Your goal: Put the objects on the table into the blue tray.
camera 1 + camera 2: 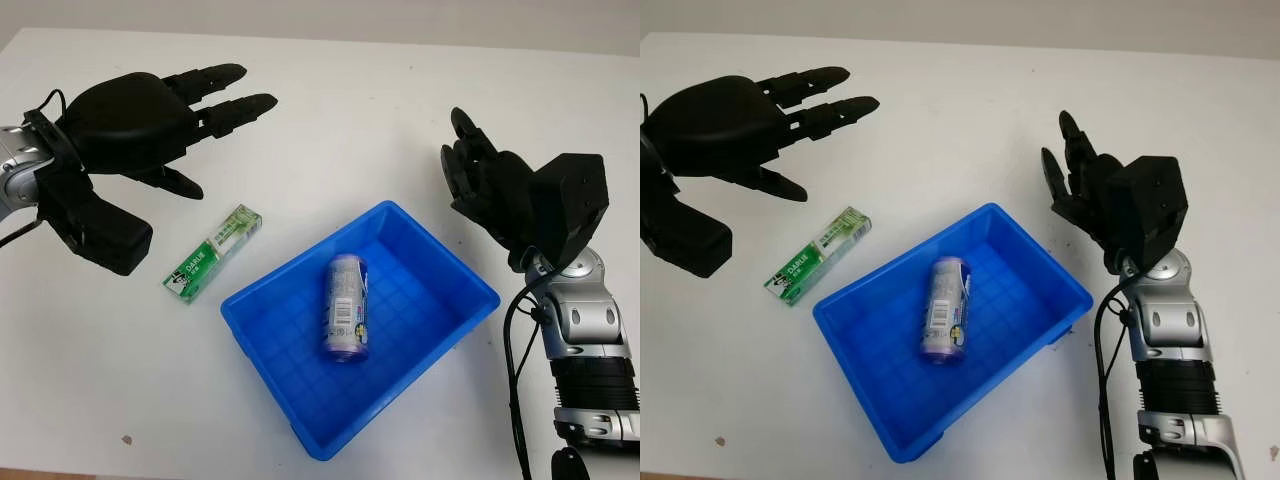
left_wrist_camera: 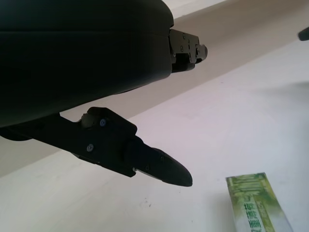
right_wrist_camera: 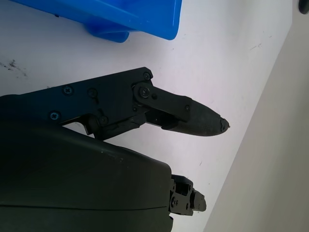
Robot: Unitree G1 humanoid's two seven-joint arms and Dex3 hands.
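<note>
Left eye view: the blue tray [image 1: 300, 400] sits mid-table with a purple can [image 1: 346, 306] lying on its side inside. A green box [image 1: 213, 253] lies on the white table [image 1: 400, 120] just left of the tray. The left hand [image 1: 150, 120] hangs open above and behind the box; the right hand [image 1: 495, 190] is raised open, right of the tray.

Left wrist view: the box's end [image 2: 256, 203] shows near a black fingertip [image 2: 169, 171].

Right wrist view: a tray corner [image 3: 145, 19] lies beyond the fingers [image 3: 193, 116]
</note>
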